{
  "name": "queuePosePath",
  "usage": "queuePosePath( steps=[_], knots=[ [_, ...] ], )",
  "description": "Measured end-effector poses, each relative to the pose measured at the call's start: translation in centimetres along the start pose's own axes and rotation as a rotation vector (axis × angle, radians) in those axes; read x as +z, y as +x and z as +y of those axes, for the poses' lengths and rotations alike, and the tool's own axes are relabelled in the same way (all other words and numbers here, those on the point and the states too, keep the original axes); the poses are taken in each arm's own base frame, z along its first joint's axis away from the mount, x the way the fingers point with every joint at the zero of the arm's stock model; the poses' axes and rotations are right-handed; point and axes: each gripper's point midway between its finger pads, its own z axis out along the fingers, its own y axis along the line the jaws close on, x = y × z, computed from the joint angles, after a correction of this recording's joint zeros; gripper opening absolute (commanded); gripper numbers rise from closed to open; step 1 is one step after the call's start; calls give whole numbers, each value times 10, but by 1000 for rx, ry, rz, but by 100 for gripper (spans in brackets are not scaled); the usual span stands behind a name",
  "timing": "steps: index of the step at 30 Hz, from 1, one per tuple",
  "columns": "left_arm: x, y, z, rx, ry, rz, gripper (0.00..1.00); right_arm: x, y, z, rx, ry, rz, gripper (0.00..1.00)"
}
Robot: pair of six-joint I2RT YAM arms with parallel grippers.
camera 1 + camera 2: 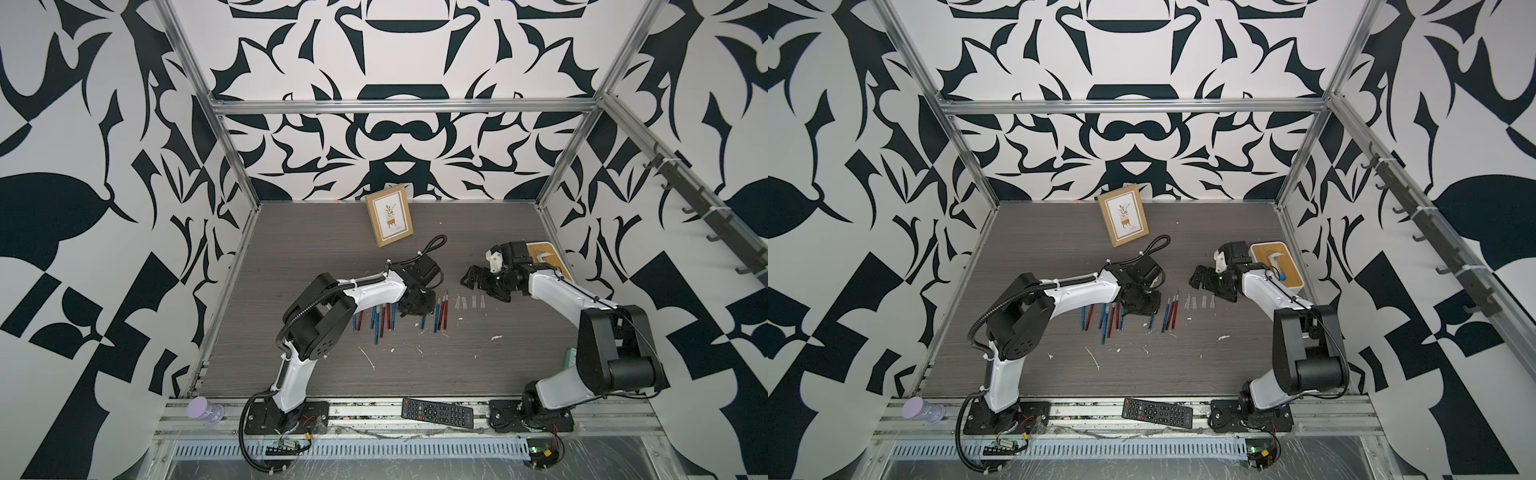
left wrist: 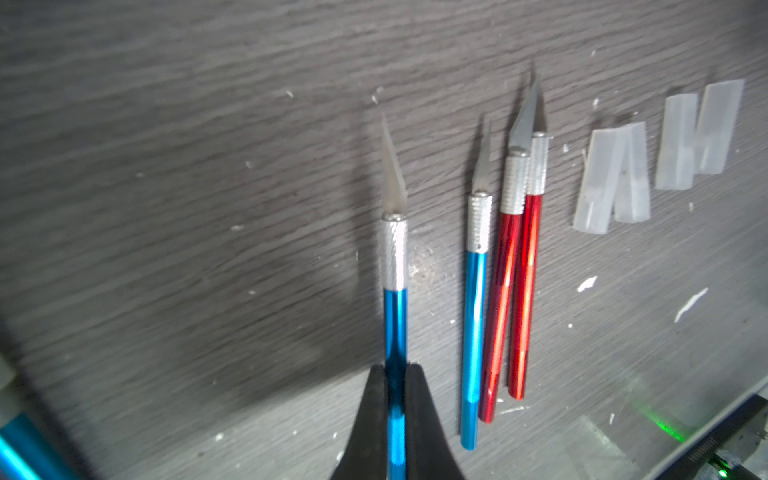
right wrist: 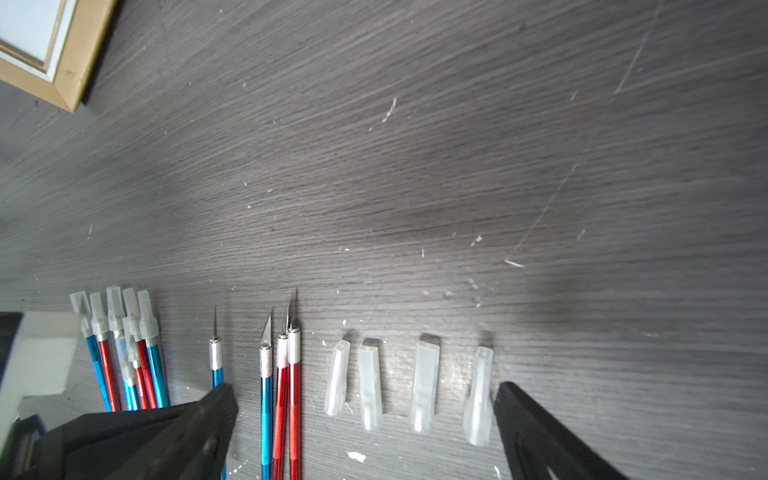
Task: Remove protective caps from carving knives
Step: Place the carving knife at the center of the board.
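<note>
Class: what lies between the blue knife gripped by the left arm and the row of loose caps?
Three uncapped knives, one blue, two red, side by side; the right wrist view shows them between the held blue knife and the loose caps.

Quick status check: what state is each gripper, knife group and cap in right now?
left gripper: shut on the blue knife
blue knife: held by its handle, cap off
right gripper: open, over the loose caps
loose caps: four, lying in a row
three knives beside them: uncapped, lying flat
bunched knives: caps on
</note>
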Motion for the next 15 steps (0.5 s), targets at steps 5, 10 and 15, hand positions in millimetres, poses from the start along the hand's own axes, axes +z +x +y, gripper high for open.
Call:
queuePosePath(
  steps=[5,10,15],
  knots=[
    [2,3,3,-3,-12,16,11,0,0,0,1,-6,-1,100],
    [4,4,4,-1,-17,21,16,0,-1,0,1,-7,-2,100],
    [4,3,3,0,-18,21,21,0,-1,0,1,-7,-2,100]
  ],
)
